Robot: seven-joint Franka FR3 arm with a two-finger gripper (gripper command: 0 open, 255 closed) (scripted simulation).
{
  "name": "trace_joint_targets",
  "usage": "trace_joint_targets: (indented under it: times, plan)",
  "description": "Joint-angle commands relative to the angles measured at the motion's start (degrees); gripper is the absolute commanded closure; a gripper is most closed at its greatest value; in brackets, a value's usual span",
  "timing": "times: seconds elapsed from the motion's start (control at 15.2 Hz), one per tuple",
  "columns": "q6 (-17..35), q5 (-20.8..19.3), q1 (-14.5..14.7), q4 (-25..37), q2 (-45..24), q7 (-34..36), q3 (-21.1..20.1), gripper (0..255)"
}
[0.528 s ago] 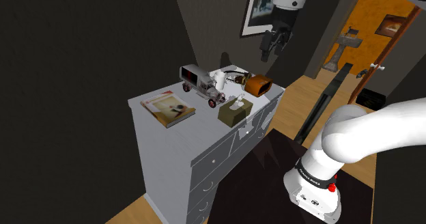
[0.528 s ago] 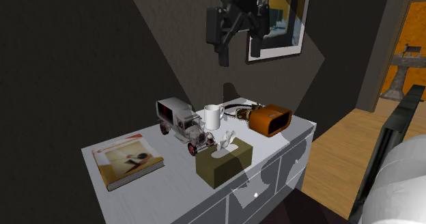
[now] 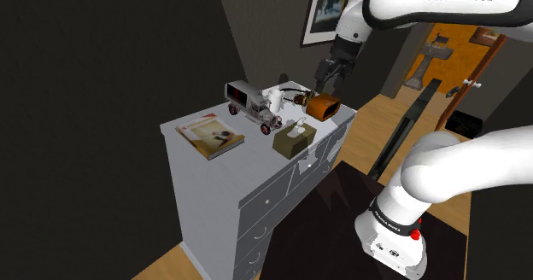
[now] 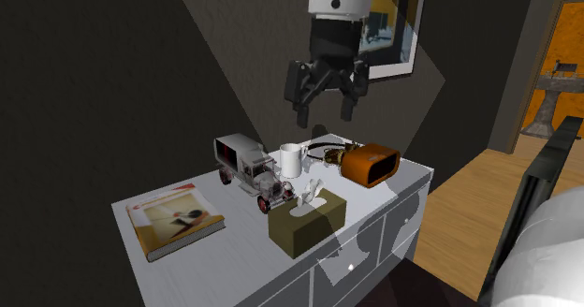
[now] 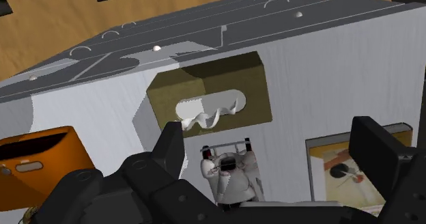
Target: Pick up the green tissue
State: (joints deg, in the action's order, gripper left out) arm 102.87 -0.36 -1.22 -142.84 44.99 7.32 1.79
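The black gripper [image 4: 326,101] was seen in the upper middle of the second exterior view, hung in the air above the back of the white dresser [image 3: 220,183]. Its two fingers [image 4: 301,107] were spread apart, and nothing was held between them.

The green tissue box [image 3: 295,138], an olive-coloured carton with a white tissue [image 4: 310,192] pulled up through its slot, was set upright near the dresser's front edge, at the centre of the shoulder view. It was well below the gripper and untouched by it. In the wrist view the box was found ahead of the open fingers, roughly between their lines but apart from both.

Just behind the box a toy truck [image 3: 251,102] was parked, and a white mug [image 4: 292,160] was placed beside it. An orange-brown case [image 3: 324,107] was laid at the corner of the dresser nearest the frame's right in the shoulder view, almost under the gripper. A book [image 3: 210,137] was laid flat toward the frame's left, well apart from the box. A framed picture [image 4: 394,36] was hung on the dark wall behind the arm.
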Motion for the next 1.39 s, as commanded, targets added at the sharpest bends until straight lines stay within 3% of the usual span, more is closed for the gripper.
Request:
trace_joint_targets:
  times: [0.0,0.46,0.79,1.32]
  plan:
    - [6.1,1.4,-0.7,-3.7,-0.7,0.8,1.4,0]
    - [27.8,8.1,-1.3,-14.2,-6.8,1.6,6.6,0]
    - [44.9,17.8,3.1,-18.2,-16.2,-2.2,12.4,0]
    - [53.7,24.7,8.5,-20.1,-22.8,-8.2,16.8,0]
